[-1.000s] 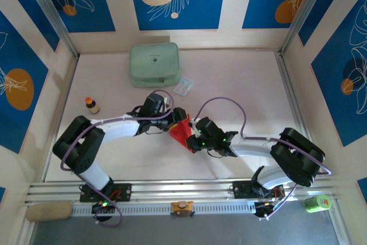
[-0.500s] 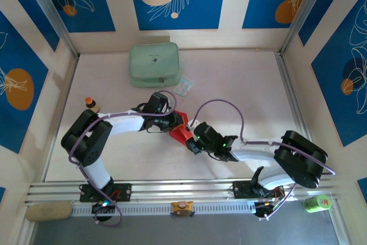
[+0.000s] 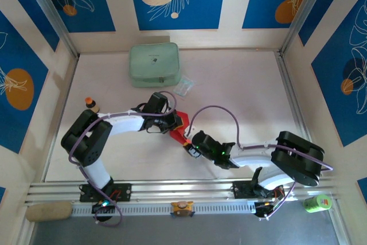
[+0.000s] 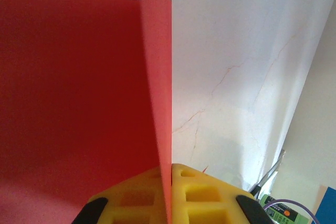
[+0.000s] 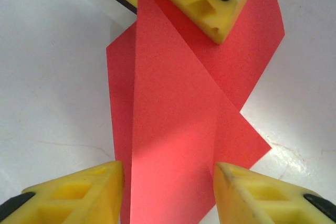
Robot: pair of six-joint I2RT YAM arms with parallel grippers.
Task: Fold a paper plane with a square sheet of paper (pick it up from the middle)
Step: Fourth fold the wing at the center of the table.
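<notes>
Since a second ago the left claw [image 3: 174, 121] has closed on the paper [image 3: 179, 129], and the right claw [image 3: 188, 147] has let go and spread; the bend of the left arm [image 3: 117, 123] has shifted a little toward 3 o'clock. On the pale table [image 3: 246, 96] the left arm reaches in from 7 o'clock and the right arm [image 3: 252, 152] from 5 o'clock, and they meet close to the centre. A green pouch [image 3: 153, 64] lies flat toward 11 o'clock, well apart from both claws. The red paper sits near the table's centre, between the two claws, folded and creased. In the left wrist view the left claw's yellow fingers [image 4: 202, 192] are pressed together on a flap that stands on edge, and the rest of the sheet lies flat toward 9 o'clock of it. In the right wrist view the right claw's fingers [image 5: 73, 195] stand apart at 7 and 5 o'clock with the paper's near end between them; I cannot tell whether they touch it. A triangular flap there points toward 4 o'clock, and the left claw holds the far end at 12 o'clock. A small clear packet [image 3: 183, 87] lies just beside the pouch, at its 4 o'clock. An orange-capped bottle [image 3: 90, 104] stands upright toward the table's 9 o'clock, near the left arm's bend.
</notes>
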